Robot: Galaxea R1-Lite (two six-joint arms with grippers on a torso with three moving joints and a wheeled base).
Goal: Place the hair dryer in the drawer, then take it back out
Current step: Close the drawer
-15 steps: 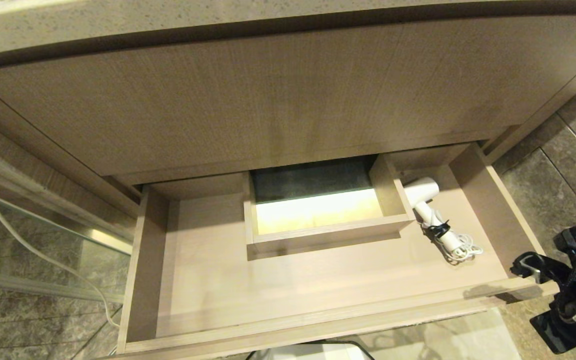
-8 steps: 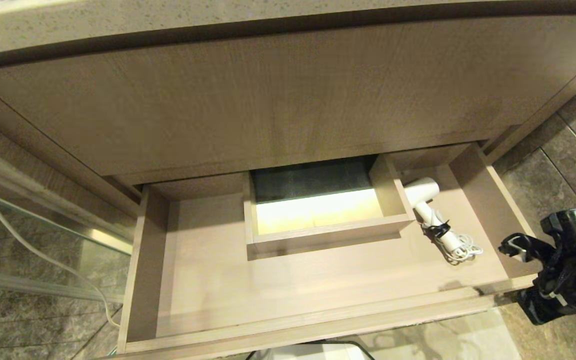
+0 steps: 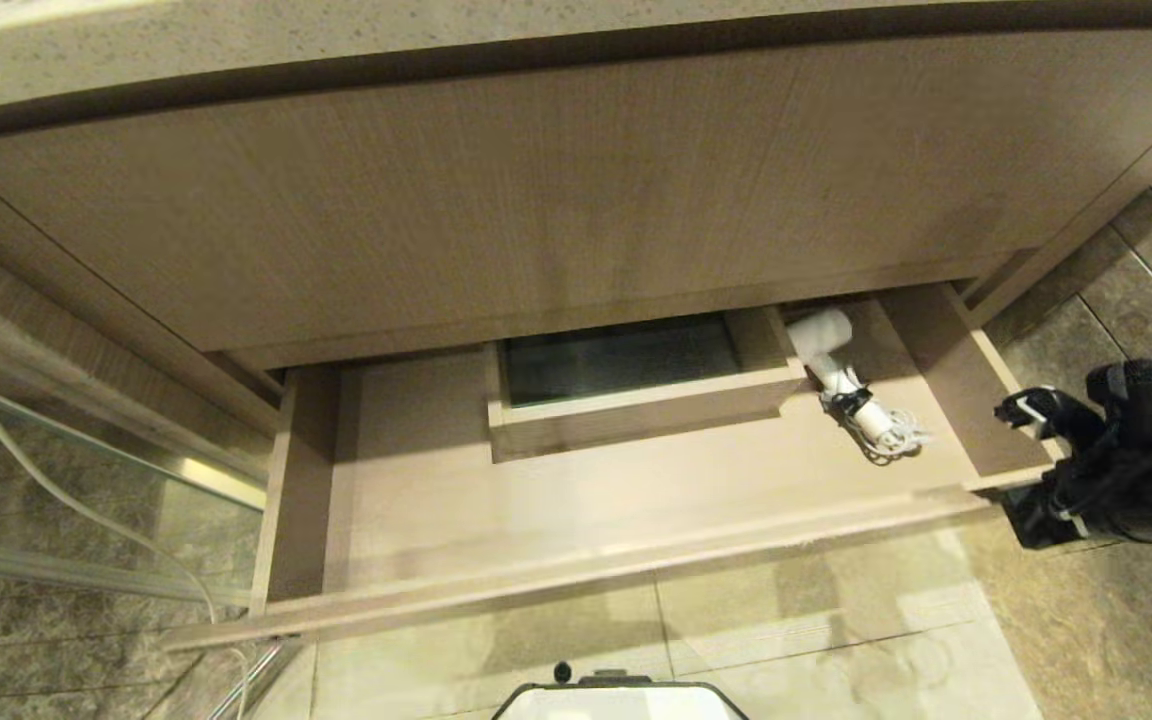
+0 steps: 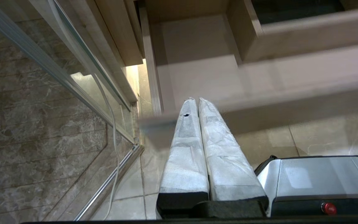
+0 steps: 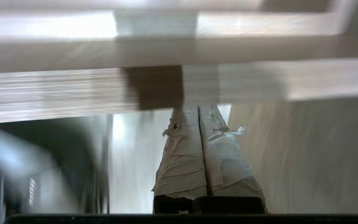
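- The white hair dryer (white cord bundled) is being kept in the wood-grain drawer, right rear, beside the boxed cutout.
- The right gripper, fingers pressed together, is being held at the drawer's right corner.
- The left gripper is being kept closed over the tiled floor.

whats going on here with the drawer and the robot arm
The hair dryer lies inside the drawer, in the back right part beside the boxed cutout, cord bundled at its handle. The right gripper, fingers shut and holding nothing, is at the drawer's front right corner, and the drawer has slid partway in over the last second. The left gripper is shut and parked low by the front left corner.
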